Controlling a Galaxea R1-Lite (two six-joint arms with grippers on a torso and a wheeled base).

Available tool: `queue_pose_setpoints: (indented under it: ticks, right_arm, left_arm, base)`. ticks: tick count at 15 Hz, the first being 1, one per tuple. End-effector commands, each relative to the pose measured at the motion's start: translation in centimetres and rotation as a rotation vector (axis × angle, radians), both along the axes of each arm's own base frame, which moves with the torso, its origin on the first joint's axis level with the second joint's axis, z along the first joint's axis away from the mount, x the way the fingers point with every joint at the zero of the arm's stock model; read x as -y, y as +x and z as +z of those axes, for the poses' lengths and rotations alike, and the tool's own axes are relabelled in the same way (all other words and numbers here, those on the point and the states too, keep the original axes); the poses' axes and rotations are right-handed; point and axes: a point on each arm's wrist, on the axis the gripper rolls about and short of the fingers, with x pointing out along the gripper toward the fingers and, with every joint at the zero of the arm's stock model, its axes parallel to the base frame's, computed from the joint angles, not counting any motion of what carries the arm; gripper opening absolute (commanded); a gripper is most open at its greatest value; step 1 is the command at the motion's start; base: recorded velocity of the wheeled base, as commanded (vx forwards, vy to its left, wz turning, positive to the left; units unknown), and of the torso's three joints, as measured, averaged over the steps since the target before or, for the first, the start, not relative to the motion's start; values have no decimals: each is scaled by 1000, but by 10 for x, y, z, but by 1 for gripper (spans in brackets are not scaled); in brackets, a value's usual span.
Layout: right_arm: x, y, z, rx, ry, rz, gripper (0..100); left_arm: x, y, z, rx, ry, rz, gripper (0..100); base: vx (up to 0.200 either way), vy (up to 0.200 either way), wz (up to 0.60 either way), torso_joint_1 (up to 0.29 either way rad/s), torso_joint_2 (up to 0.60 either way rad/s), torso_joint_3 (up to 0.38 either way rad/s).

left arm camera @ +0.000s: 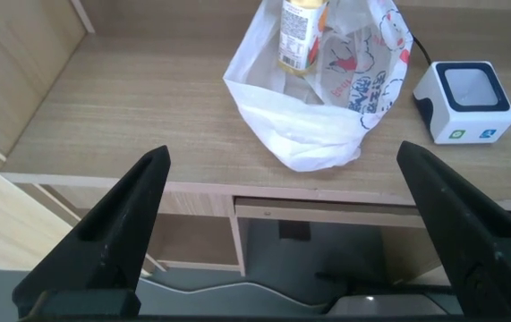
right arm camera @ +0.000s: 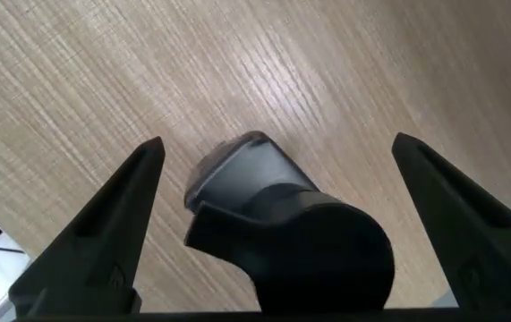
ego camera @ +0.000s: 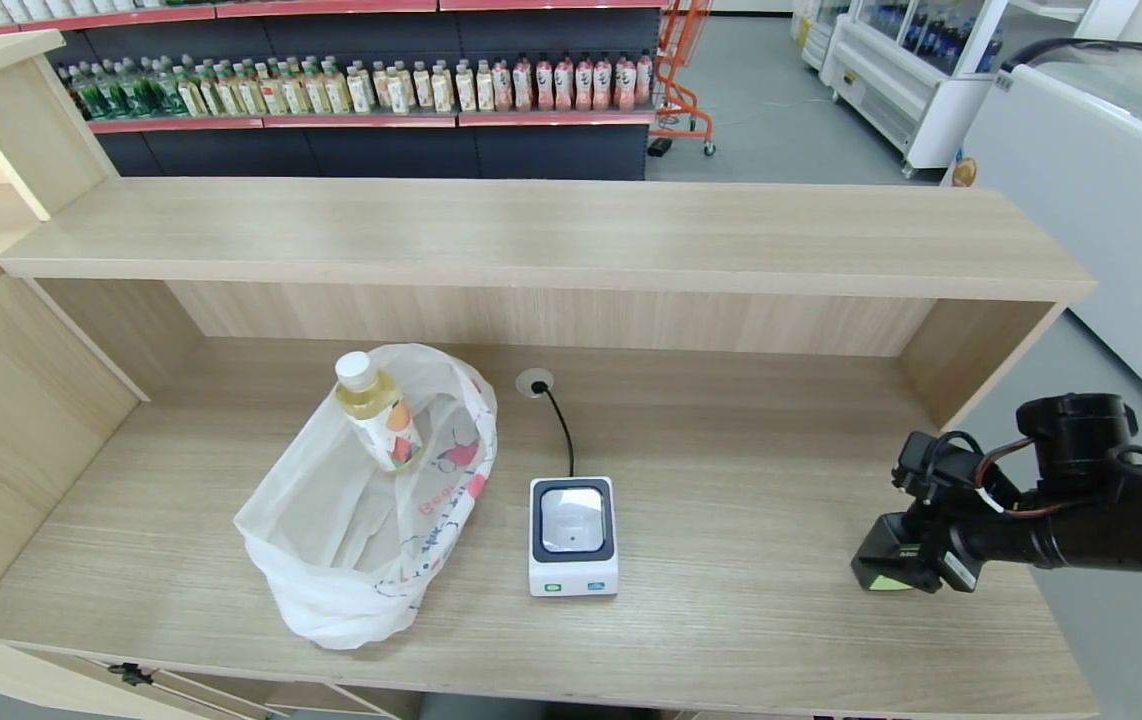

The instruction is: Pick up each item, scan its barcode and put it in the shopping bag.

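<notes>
Crinkled translucent plastic shopping bag [ego camera: 331, 590] holds cylindrical bottle [ego camera: 376, 410].

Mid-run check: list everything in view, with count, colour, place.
white plastic shopping bag with red print: one, counter's left half, open.
clear bottle of yellow drink with white cap: one, upright in the bag.
white box-shaped barcode scanner: one, mid-counter, beside the bag.
black cable: one, scanner to counter's back.
light wooden counter: one, under these.
shelved drink bottles: many, green, yellow, pink, behind.
orange metal rack: one, beside shelves.
white freezer cabinets: two, far right.
dark rounded object: one, black, beneath right gripper; unidentified.
left gripper: black, jaws open, before the counter's near edge.
right gripper: black, jaws open, over counter's right end.
</notes>
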Motion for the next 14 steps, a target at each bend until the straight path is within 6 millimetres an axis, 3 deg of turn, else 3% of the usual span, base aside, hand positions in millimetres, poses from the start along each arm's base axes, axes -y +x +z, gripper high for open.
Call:
queue_pose_setpoints:
  ticks: [1, 2, 3, 9, 14]
  right_arm:
    - [-7, 8, -9, -27, 1, 25, 100]
    - [-10, 10, -9, -24, 0, 33, 100]
    - [-12, 10, -8, -21, 1, 39, 0]
    - [-20, 6, 11, 34, 25, 64, 0]
    - [-24, -19, 54, 202, -24, 113, 0]
  left_arm:
    - [0, 0, 0, -1, 0, 0, 100]
    - [0, 0, 0, -1, 0, 0, 100]
    - [0, 0, 0, -1, 0, 0, 100]
    - [0, 0, 0, -1, 0, 0, 100]
    - [0, 0, 0, -1, -2, 0, 100]
  base:
    - [0, 0, 0, 0, 0, 0]
    - [0, 0, 0, 0, 0, 0]
    - [0, 0, 0, 0, 0, 0]
    - [0, 0, 0, 0, 0, 0]
    - [0, 0, 0, 0, 0, 0]
